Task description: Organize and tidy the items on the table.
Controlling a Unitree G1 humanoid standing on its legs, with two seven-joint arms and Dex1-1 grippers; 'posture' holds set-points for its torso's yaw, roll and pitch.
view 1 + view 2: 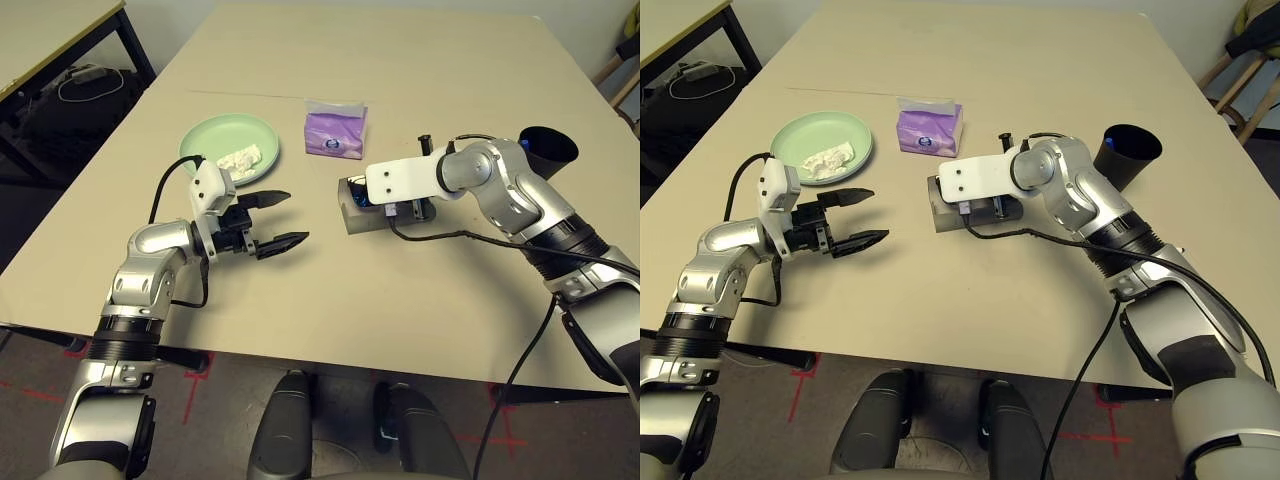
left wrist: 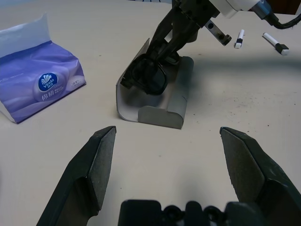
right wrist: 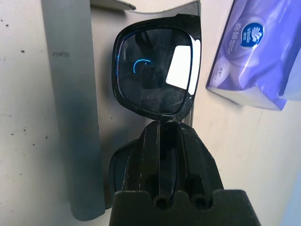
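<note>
Smooth beige table [image 1: 330, 300]; glossy blk sunglasses [image 3: 155, 70] over curved grey case [image 2: 155, 101].

The two head eyes looked down over the table [image 1: 420, 330] from above. The left wrist camera faced level toward the glasses case [image 2: 160, 96] ahead; the right wrist camera hung close above it, sharing the sunglasses [image 3: 155, 70].

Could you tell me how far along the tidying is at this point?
Done: tissue lies on the green plate. In hand: the right gripper, shut on the sunglasses, holds them over the open case. Left: seating them, closing the case, two pens on the table. Left gripper is open, idle.
</note>
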